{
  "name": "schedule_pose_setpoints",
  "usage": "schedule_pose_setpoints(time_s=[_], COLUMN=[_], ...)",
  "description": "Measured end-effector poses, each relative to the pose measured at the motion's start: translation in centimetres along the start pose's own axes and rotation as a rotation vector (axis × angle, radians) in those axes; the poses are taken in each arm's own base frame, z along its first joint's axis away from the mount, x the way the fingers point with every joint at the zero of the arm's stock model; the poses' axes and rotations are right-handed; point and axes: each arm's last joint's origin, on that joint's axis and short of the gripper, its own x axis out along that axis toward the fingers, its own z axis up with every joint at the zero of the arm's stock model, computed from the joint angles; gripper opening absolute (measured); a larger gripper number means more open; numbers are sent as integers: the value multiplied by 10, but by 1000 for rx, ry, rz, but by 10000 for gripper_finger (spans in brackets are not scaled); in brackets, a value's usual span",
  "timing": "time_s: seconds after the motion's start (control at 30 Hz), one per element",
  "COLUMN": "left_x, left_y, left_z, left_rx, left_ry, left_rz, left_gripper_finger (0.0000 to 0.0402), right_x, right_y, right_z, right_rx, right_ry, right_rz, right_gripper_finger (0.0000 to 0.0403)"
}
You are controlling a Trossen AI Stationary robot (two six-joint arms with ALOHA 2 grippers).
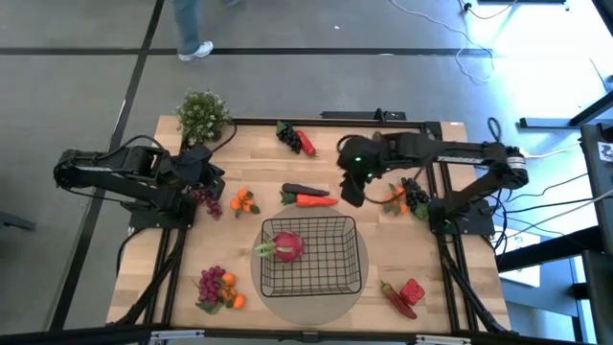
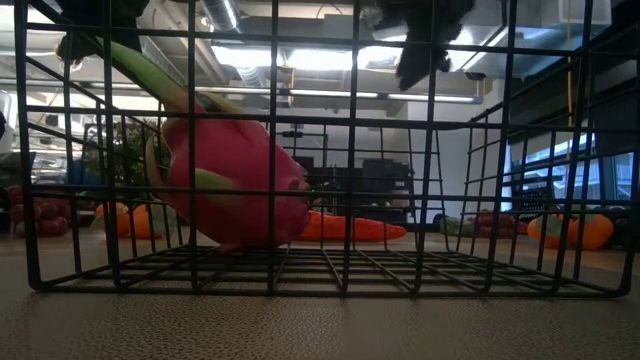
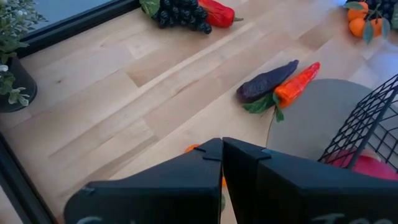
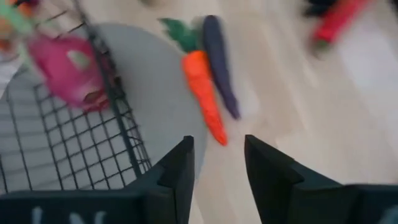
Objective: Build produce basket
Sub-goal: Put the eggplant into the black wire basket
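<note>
We are viewing the right gripper (image 4: 216,163) with its fingers standing apart and holding nothing, hovering above the carrot (image 4: 204,93) and the dark eggplant (image 4: 220,62), which are lying side by side and touching, just beyond the far rim of the basket (image 1: 340,273). The left gripper (image 3: 222,149) is waiting with its fingers pressed together and empty, at the table's left side near a purple grape bunch (image 1: 204,199) and an orange cluster (image 1: 243,201).

We are judging the carrot to be a light, rigid toy with a smooth, perhaps slippery skin; a hold across its thicker middle, clear of the eggplant, looks soundest, since the tapering tip could slide out from between the fingers. The basket is sitting on a round grey mat (image 1: 354,295) and is holding only the pink dragon fruit (image 1: 286,246), so most of the filling is still to do.

The pale wooden table (image 1: 460,278) is carrying further produce near its corners and a potted plant (image 1: 201,113) at the far left. Beyond it, a person's shoe (image 1: 195,50) is showing on the grey floor.
</note>
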Motion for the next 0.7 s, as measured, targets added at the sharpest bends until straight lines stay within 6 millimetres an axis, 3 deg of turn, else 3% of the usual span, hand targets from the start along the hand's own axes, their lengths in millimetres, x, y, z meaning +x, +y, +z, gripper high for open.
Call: schedule_pose_setpoints(time_s=[0.13, 0.4, 0.7], left_x=[0, 0, 0], left_y=[0, 0, 0], left_z=[0, 0, 0], left_rx=[0, -4, -5], left_ry=[1, 9, 9], left_rz=[0, -8, -8], left_gripper_finger=[0, 0, 0], right_x=[34, 102, 148], right_y=[1, -12, -19], right_z=[7, 5, 1], right_rx=[-168, -303, -390], right_ry=[62, 230, 295], right_rz=[105, 168, 174], right_gripper_finger=[115, 104, 105])
